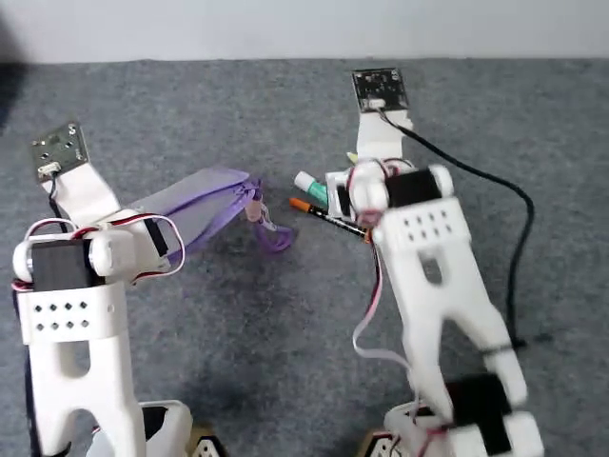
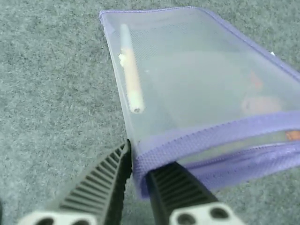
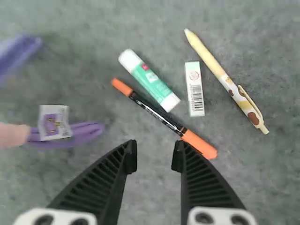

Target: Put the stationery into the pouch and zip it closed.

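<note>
My left gripper (image 2: 138,173) is shut on the bottom corner of the purple mesh pouch (image 2: 201,84), holding it tilted above the carpet (image 1: 195,205). A cream pencil-like stick (image 2: 130,70) lies inside it. The pouch's purple pull loop (image 3: 63,133) with a small tag rests on the carpet. My right gripper (image 3: 153,157) moves part open well above a black pen with orange ends (image 3: 164,119). Beyond the pen lie a green-and-white glue stick (image 3: 149,80), a boxed eraser (image 3: 194,88) and a yellow pen with brown spots (image 3: 225,79). The glue stick (image 1: 310,188) and orange pen (image 1: 328,217) peek out beside the right arm.
Grey carpet covers the table. A black cable (image 1: 495,190) runs along the right arm's far side. Both arm bases stand at the near edge, with open carpet (image 1: 276,324) between them.
</note>
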